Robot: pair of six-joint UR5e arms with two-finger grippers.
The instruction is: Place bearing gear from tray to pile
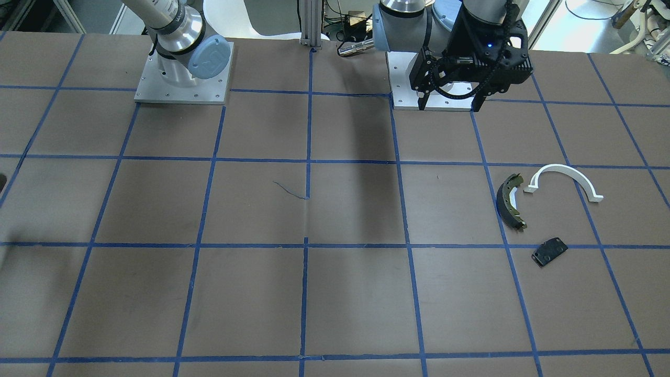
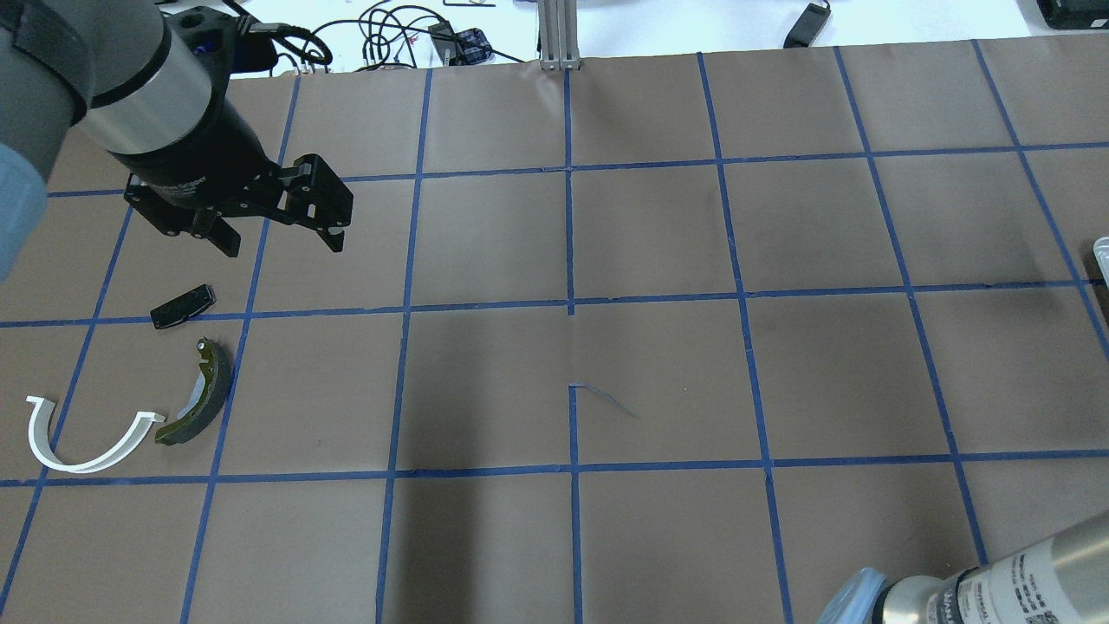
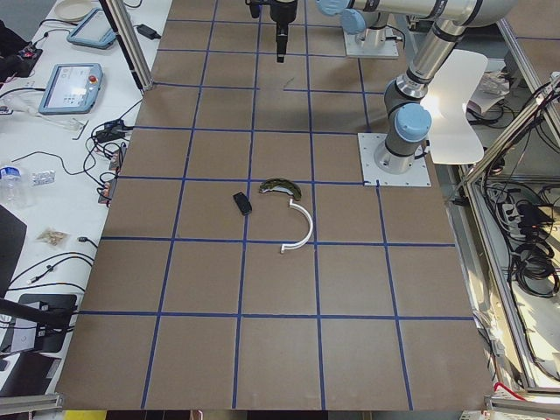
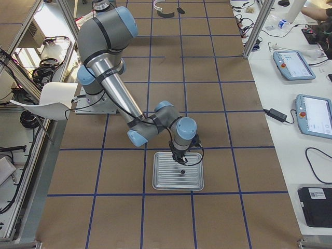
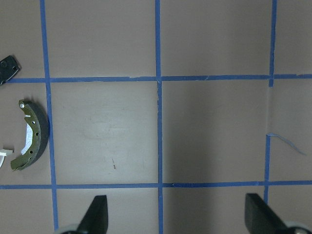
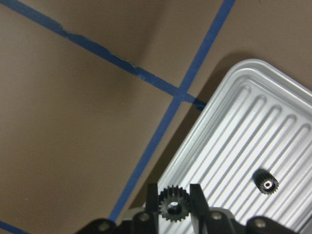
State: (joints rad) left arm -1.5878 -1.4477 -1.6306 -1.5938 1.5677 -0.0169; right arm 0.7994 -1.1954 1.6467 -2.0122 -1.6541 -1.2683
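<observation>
In the right wrist view my right gripper (image 6: 174, 189) is shut on a small black bearing gear (image 6: 170, 204), held above the corner of the ribbed silver tray (image 6: 229, 146). A second small black gear (image 6: 266, 183) lies in the tray. In the exterior right view the right gripper (image 4: 180, 160) hangs over the tray (image 4: 163, 179). The pile lies at the table's other end: a dark olive-edged brake shoe (image 2: 195, 394), a white half-ring arc (image 2: 82, 442) and a flat black plate (image 2: 182, 305). My left gripper (image 2: 277, 238) is open and empty, raised high over bare table, well away from the plate.
The brown table is marked with a blue tape grid (image 2: 569, 299). The left arm's base plate (image 1: 432, 99) and the right arm's base plate (image 1: 183, 78) stand at the robot's edge. Tablets and cables (image 4: 314, 111) lie on the side bench.
</observation>
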